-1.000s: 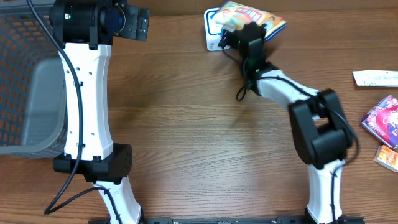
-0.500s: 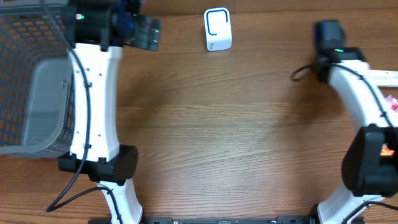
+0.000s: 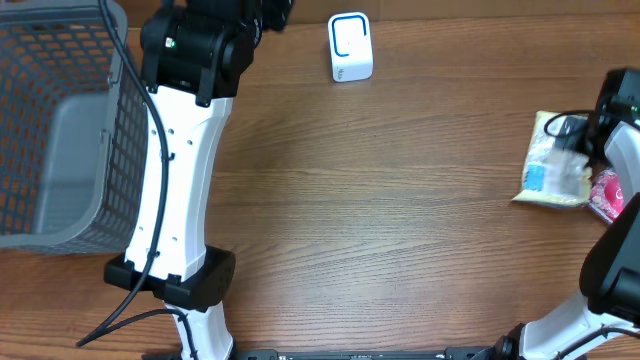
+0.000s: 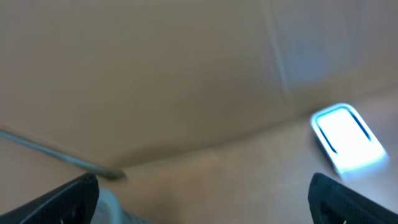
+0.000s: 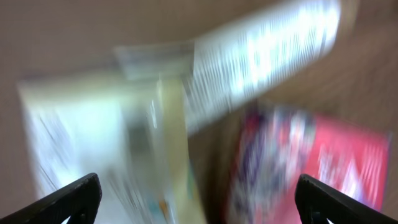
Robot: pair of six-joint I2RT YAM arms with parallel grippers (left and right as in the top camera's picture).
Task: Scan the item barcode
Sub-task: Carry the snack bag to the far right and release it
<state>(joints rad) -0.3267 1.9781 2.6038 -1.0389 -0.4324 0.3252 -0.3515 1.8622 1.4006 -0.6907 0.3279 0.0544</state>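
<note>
Where a pale yellow flat packet (image 3: 548, 165) lies on the wooden bench (image 3: 380, 220), the right gripper (image 5: 199, 199) is held wide open above it. The left gripper (image 4: 208, 199) is likewise spread open.

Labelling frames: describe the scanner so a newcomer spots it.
Follow the far edge of the wooden table, right of the grey mesh basket. The scanner is the small white block with a blue-outlined window, standing alone, away from the packets at right.
</note>
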